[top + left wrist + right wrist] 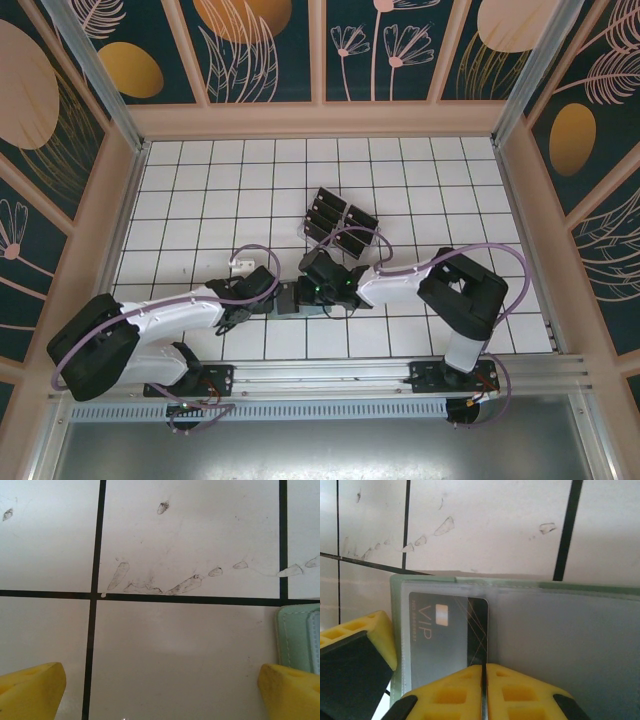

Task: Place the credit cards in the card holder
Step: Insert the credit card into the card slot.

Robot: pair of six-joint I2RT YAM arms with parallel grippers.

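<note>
Fingers (520,695) on the right gripper (484,675) are pressed tight together, right over the card holder (560,630). I cannot tell if they pinch anything. One dark card (445,635) with VIP on it sits in a pocket of the holder. Most of it is tucked under the cloudy cover, but a dark strip along one side pokes out. I think this card is almost in and needs one more little push.

Over on the left gripper (160,690), the fingers (35,690) are spread wide apart and hold nothing. One finger is just beside the green edge of the holder.

On the table (200,180), the holder lies open near the arms, between the two grippers. Farther back, in the middle, stands a clear rack (302,238) with more dark cards (325,212) in it. Those all need to go in too, so I think most of the job is left.
</note>
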